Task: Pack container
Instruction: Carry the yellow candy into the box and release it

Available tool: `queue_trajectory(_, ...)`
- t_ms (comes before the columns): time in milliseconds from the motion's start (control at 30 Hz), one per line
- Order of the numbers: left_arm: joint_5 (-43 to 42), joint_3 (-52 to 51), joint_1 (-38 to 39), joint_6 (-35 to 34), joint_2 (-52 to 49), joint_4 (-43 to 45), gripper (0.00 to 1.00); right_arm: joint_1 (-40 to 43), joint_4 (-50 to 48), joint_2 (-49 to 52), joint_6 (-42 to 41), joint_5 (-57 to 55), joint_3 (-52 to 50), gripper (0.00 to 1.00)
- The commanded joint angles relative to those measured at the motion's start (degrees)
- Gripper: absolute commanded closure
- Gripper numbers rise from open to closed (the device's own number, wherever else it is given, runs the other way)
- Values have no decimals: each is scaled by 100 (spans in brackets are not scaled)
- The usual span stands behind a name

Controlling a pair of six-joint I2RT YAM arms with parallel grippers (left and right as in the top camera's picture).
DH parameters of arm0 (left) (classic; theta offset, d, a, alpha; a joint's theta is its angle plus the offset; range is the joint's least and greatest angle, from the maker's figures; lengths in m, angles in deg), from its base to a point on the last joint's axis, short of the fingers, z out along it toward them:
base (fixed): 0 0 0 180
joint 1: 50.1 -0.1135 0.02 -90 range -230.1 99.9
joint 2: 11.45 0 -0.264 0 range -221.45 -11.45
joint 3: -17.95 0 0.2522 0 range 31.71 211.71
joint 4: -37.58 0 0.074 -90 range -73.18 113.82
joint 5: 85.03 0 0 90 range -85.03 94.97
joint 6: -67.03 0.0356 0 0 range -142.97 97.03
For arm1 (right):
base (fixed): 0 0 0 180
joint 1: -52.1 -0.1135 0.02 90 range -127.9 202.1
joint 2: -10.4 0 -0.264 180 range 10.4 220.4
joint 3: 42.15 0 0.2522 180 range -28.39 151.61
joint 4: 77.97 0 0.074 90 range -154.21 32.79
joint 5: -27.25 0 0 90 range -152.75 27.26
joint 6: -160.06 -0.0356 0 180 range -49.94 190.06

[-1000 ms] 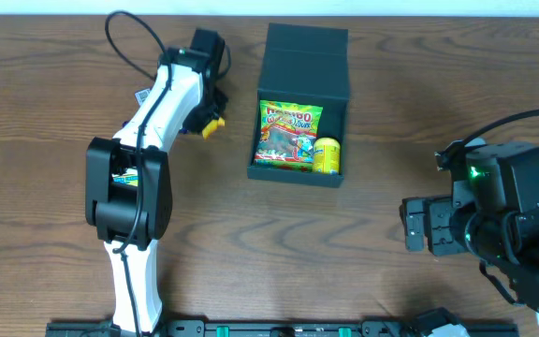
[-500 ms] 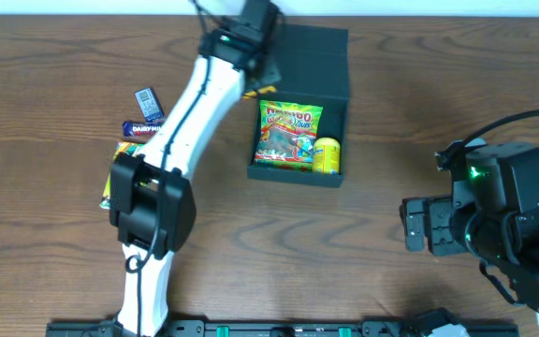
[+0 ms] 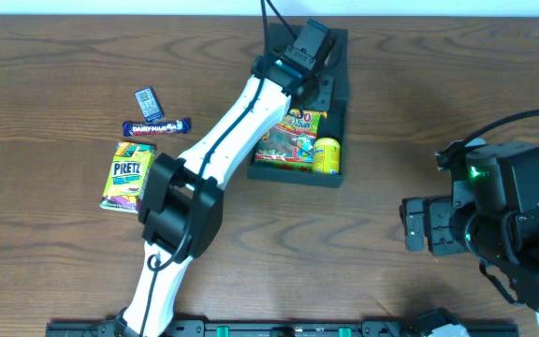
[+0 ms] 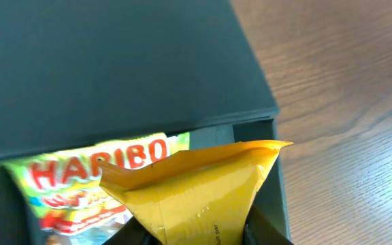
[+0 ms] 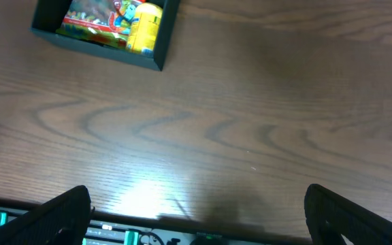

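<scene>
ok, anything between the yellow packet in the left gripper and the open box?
Nothing visible. The yellow packet hangs right over the box, whose lid stands open. A Haribo bag and a yellow can already lie inside, so it would likely land on the bag.

Bright even overhead light, faint soft shadows, pale glare on the worktop (image 5: pixel 148 199) in the right wrist view, near yellow packet (image 4: pixel 196 194) slightly soft.

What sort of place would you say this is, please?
Likely a robot lab bench: robot arms at a wooden table, a black box holding sweets, snack packets laid out beside it.
</scene>
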Motion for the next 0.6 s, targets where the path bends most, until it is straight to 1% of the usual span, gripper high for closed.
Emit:
queue_trajectory(0,-177,74,42,-372,-225,42,73,50,9,-15,83,2,50,1)
queue_trajectory(267,-197,74,313,-774,-328,245,72,50,9,-15,83,2,50,1)
queue_trajectory(400,-164,74,380,-868,-328,337,71,50,9,-15,83,2,50,1)
queue_trajectory(467,-50,74,391,-992,-328,337,59,50,9,-15,83,4,50,1)
queue_trajectory(567,221,72,400,-1093,-328,339,58,50,9,-15,83,2,50,1)
